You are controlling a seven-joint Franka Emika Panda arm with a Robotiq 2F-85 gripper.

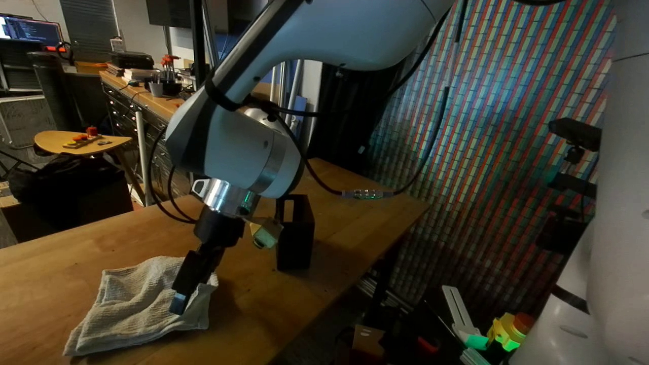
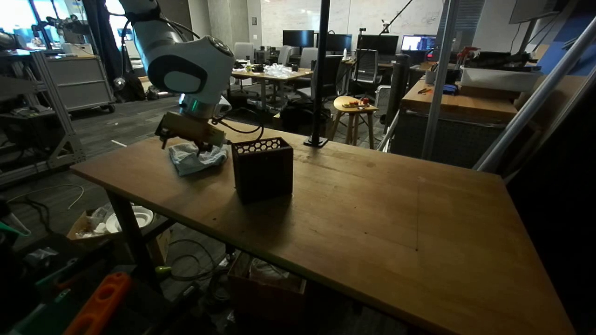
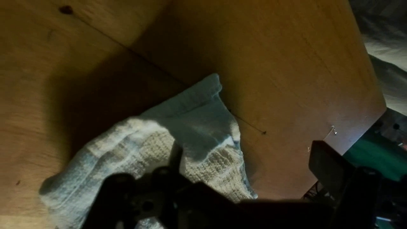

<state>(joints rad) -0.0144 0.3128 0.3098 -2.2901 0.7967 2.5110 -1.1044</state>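
Towel: rumpled, woven | claw: splayed | table: wooden | box: hexagon-perforated

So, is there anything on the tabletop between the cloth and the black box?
Nothing that I can see: between the cloth and the black box, an exterior view shows only bare, shadowed tabletop.

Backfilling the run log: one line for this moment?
pincer: open, holding nothing, nearest cloth, contact unclear | cloth: rumpled, on table | dark box: standing on table
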